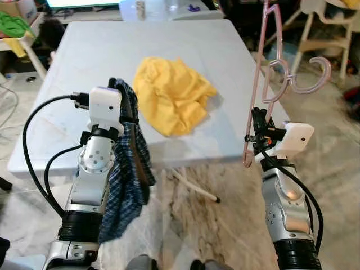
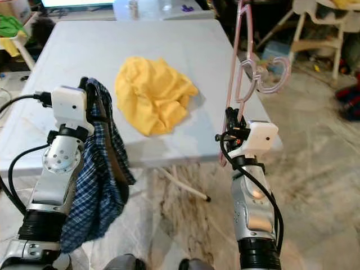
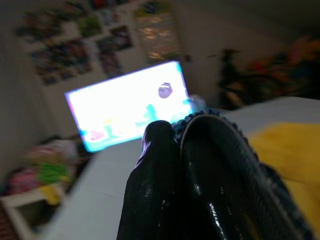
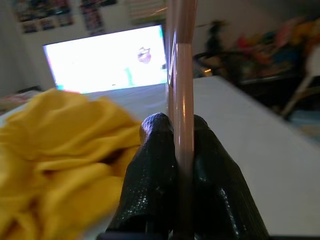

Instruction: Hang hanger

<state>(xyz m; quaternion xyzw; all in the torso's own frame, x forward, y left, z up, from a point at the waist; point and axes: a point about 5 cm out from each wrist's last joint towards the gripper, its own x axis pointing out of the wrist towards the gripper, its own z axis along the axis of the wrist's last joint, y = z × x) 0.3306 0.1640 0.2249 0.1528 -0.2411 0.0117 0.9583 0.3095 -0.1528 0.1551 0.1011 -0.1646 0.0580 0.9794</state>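
Observation:
A pink plastic hanger [image 1: 269, 79] stands upright past the table's right edge, its hook [image 1: 315, 76] pointing right. My right gripper [image 1: 257, 125] is shut on the hanger's lower bar; the right wrist view shows the pink bar [image 4: 180, 125] pinched between both black fingers. My left gripper [image 1: 128, 93] is shut on a blue plaid cloth [image 1: 126, 180], which hangs down beside the left forearm at the table's front edge. A crumpled yellow cloth [image 1: 171, 93] lies in the middle of the white table [image 1: 101, 50].
The folding table's leg [image 1: 194, 188] slants down to the marble floor. A white chair [image 1: 323, 34] stands at the back right. A lit screen [image 4: 105, 60] glows beyond the table's far end. Green and yellow items [image 1: 14, 28] sit at the far left.

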